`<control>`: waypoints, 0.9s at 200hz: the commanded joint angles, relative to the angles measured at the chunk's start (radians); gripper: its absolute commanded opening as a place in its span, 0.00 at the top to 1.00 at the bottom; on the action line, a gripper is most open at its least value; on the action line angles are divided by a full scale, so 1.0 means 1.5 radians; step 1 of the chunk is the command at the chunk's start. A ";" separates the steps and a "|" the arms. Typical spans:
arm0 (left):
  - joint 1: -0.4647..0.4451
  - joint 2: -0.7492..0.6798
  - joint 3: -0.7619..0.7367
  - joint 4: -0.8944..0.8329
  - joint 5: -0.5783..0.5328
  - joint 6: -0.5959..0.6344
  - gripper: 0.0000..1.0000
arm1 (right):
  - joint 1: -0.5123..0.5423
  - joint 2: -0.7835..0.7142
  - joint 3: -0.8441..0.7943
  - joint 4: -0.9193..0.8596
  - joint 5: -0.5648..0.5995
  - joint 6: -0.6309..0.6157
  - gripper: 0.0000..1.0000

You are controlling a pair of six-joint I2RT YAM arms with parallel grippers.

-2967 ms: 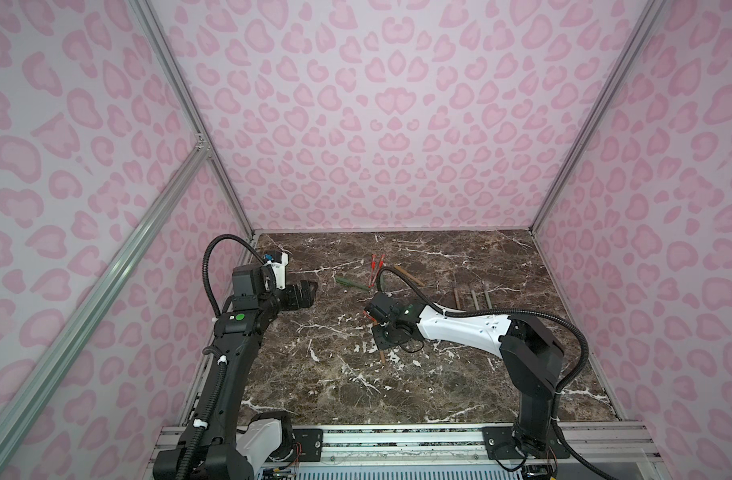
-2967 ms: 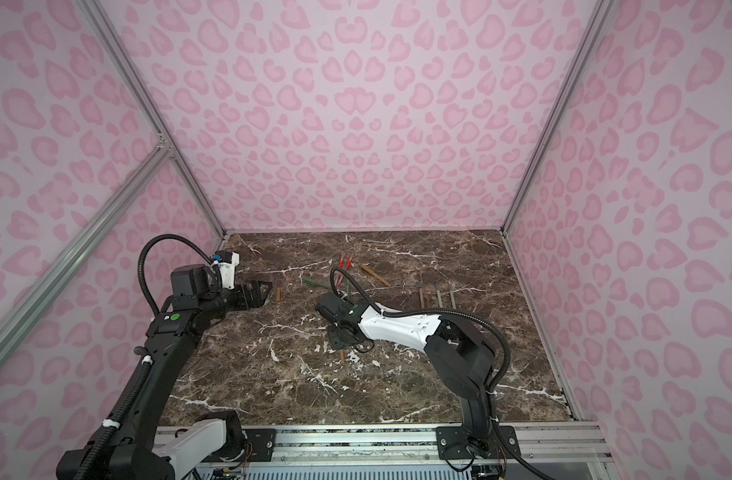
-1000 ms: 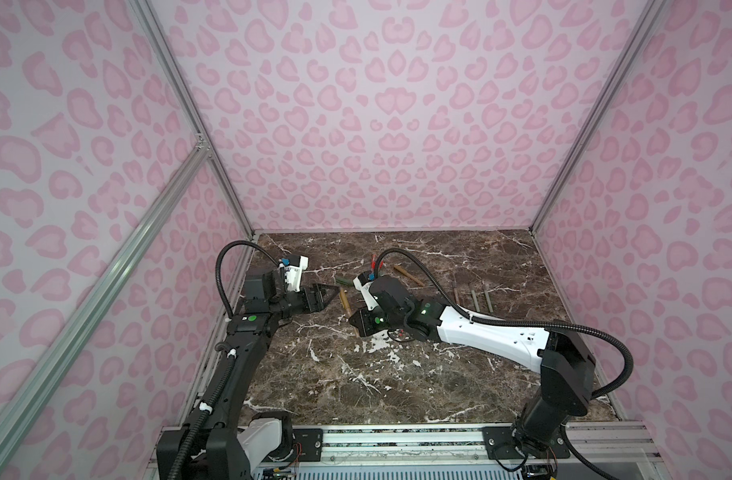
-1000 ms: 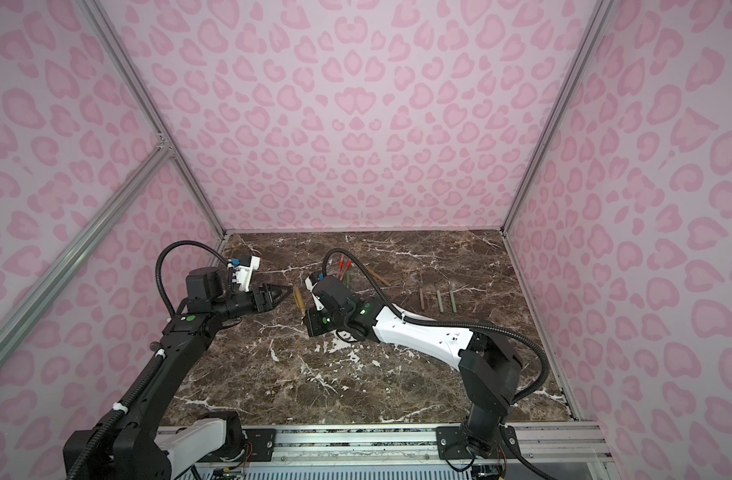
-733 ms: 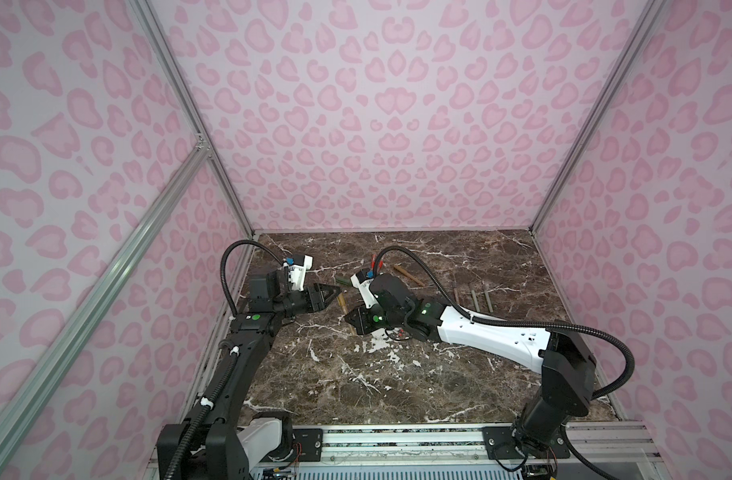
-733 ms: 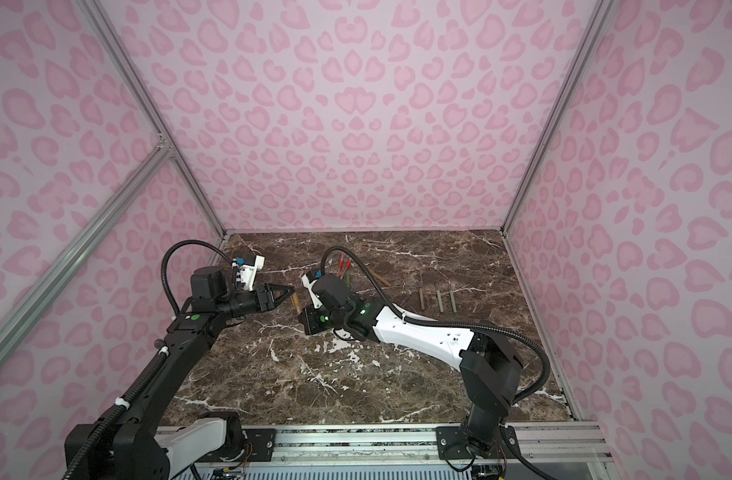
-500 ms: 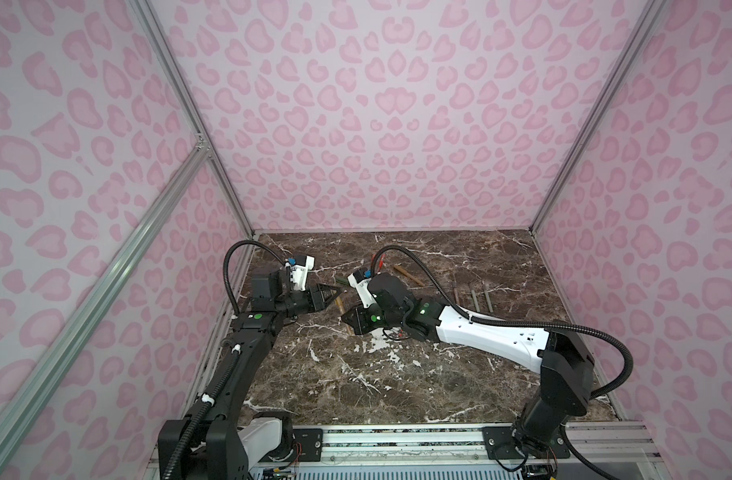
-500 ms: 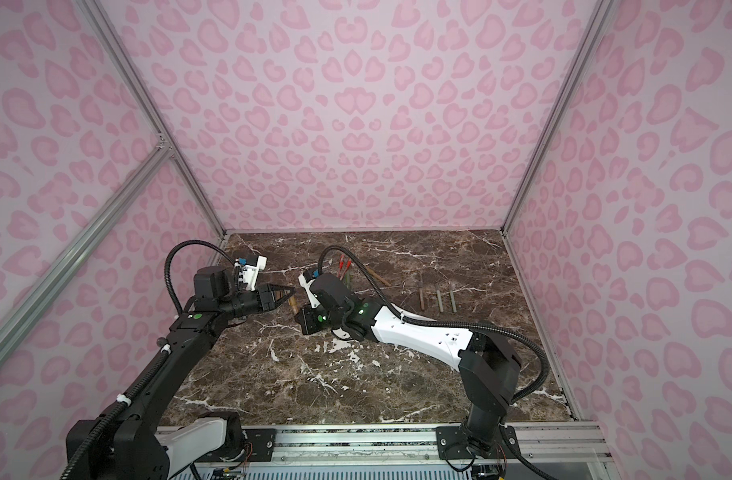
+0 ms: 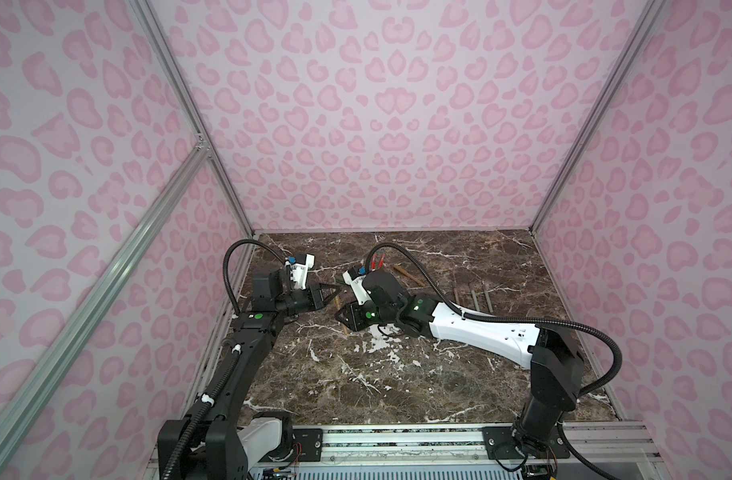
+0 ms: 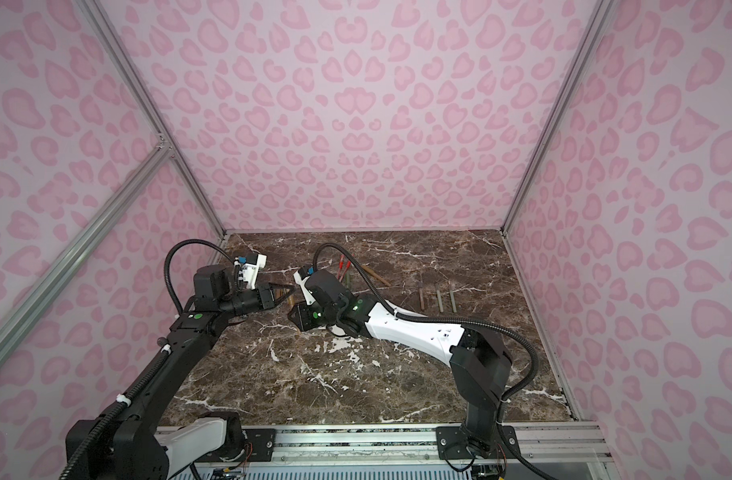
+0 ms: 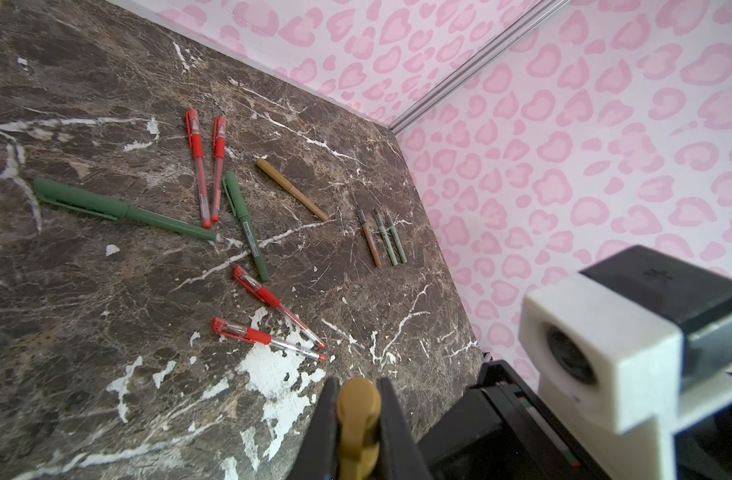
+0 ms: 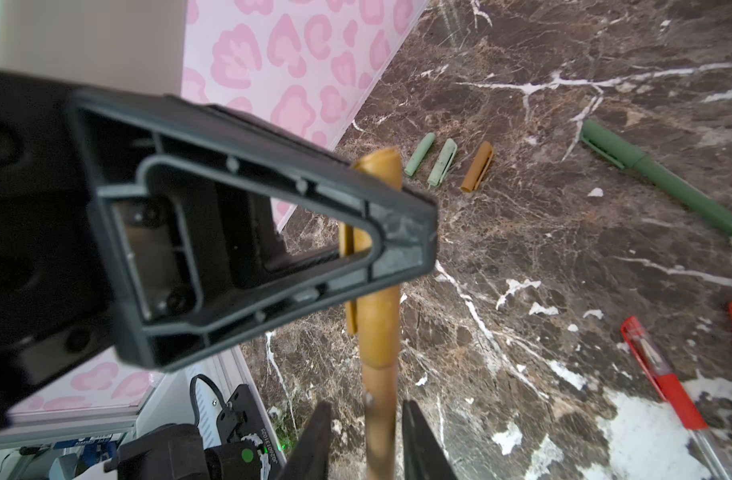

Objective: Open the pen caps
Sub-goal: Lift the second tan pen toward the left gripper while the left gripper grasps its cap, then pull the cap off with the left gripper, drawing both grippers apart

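Both my grippers meet on one tan-brown plastic pen above the dark marble tabletop [image 11: 106,316].
My left gripper [image 11: 358,419] is clamped on its tan cap [image 12: 379,266]; my right gripper [image 12: 362,440] stands slightly parted around the barrel [image 12: 381,415].

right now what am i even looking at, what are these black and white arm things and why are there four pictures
Two robot arms reach over a marble table in a pink booth, each ending in a two-fingered gripper. Both top views look down on the whole booth; the other two pictures come from cameras on the arms' wrists. Between the arms is a tan pen: the left gripper is shut on its cap, while the right gripper has its jaws slightly apart around the barrel. On the table lie red pens, green pens, three uncapped barrels and three loose caps.
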 commanded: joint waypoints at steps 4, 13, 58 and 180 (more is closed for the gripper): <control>0.000 0.001 0.012 0.004 0.000 0.004 0.96 | -0.009 0.021 0.018 -0.009 0.006 -0.007 0.70; 0.000 -0.001 0.009 0.008 -0.001 0.002 0.96 | -0.011 0.022 0.014 0.002 0.006 -0.007 0.72; 0.001 -0.004 0.014 -0.003 -0.008 0.010 0.97 | -0.015 0.041 0.017 0.001 -0.007 -0.006 0.95; 0.051 0.034 0.117 -0.071 -0.097 0.028 0.96 | 0.007 -0.076 -0.267 0.073 0.011 0.047 1.00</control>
